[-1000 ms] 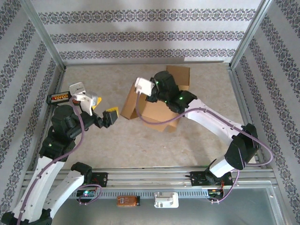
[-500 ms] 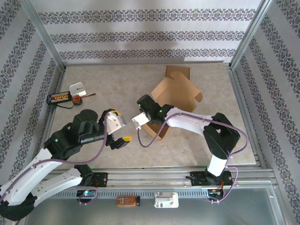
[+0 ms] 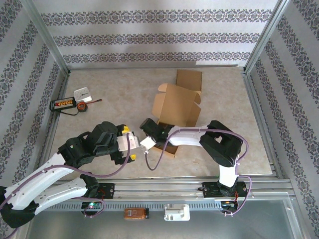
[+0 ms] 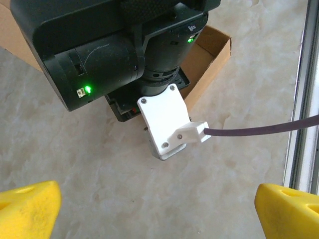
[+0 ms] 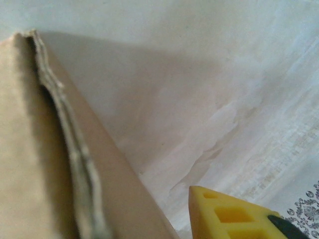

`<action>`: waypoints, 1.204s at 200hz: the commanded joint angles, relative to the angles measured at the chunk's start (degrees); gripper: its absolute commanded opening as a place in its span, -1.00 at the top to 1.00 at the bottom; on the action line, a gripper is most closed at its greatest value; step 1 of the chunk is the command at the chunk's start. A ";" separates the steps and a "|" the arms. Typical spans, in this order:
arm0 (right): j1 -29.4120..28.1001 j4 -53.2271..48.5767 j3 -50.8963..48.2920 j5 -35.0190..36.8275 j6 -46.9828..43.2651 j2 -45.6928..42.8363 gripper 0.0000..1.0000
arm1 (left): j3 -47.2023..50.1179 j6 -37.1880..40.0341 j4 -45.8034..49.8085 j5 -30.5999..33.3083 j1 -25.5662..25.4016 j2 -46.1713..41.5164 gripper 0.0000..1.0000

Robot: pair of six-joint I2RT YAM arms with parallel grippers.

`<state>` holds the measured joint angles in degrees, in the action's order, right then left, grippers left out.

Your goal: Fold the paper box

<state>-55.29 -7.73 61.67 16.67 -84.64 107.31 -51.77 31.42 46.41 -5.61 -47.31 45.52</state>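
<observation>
Paper box (image 3: 175,105) sits mid-table (image 3: 114,89). It is part-formed: walls up, flaps loose, one flap lying flat on the far side.

The right gripper (image 3: 151,130) is low at the box's near-left corner, with its arm bent at the elbow and reaching left across the box. The left gripper (image 3: 129,144) is just to the left of it, apart from the cardboard and facing the right arm's wrist.

Left wrist view: I see both yellow fingertips (image 4: 27,209) at the bottom corners of the frame, spread wide, with only bare table between them. Ahead is the right arm's black wrist with its white camera bracket (image 4: 167,124), and behind that the box's open edge.

Right wrist view: a raw cardboard edge sits very close at the left. One yellow finger (image 5: 234,216) is beside it, over the table. Its partner is out of frame, so I cannot tell whether the right jaws are apart or together, or whether they touch the box.
</observation>
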 commanded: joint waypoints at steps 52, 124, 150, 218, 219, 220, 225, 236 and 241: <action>-0.25 -0.47 -3.04 -1.99 1.73 -12.64 0.09 | 0.21 1.93 -1.69 1.79 -1.56 0.54 -0.99; 7.17 6.01 2.90 -0.21 59.06 -26.63 -0.54 | 5.10 -22.72 -28.30 22.60 -1.34 -12.43 -0.99; 11.34 -4.52 5.56 2.49 88.17 -29.22 -0.71 | 4.88 -28.58 -27.95 31.54 -0.87 -12.52 -0.99; 22.16 -29.20 -2.30 -9.11 136.20 -36.25 -0.48 | 0.87 -43.87 -19.87 22.88 11.82 -0.61 -0.99; 22.15 -29.68 -2.28 -9.11 136.48 -36.18 -0.49 | 0.83 -43.97 -19.87 22.72 11.99 -0.39 -0.99; 22.15 -30.09 -2.31 -9.02 136.75 -36.19 -0.49 | 0.81 -44.11 -19.87 22.38 12.20 -0.19 -0.99; 22.07 -31.75 -2.32 -9.00 137.91 -36.00 -0.51 | 0.69 -44.71 -19.87 20.82 13.12 0.82 -0.99; 21.98 -33.77 -3.05 -10.18 140.32 -35.73 -0.54 | 0.35 -45.92 -19.96 17.14 15.06 2.74 -0.99; 21.94 -34.33 -3.42 -10.55 141.66 -35.53 -0.56 | 0.11 -46.36 -19.88 14.99 16.01 3.62 -0.99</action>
<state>-33.15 -31.38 59.59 9.06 42.50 71.22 -49.50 -8.47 24.10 18.46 -34.89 46.28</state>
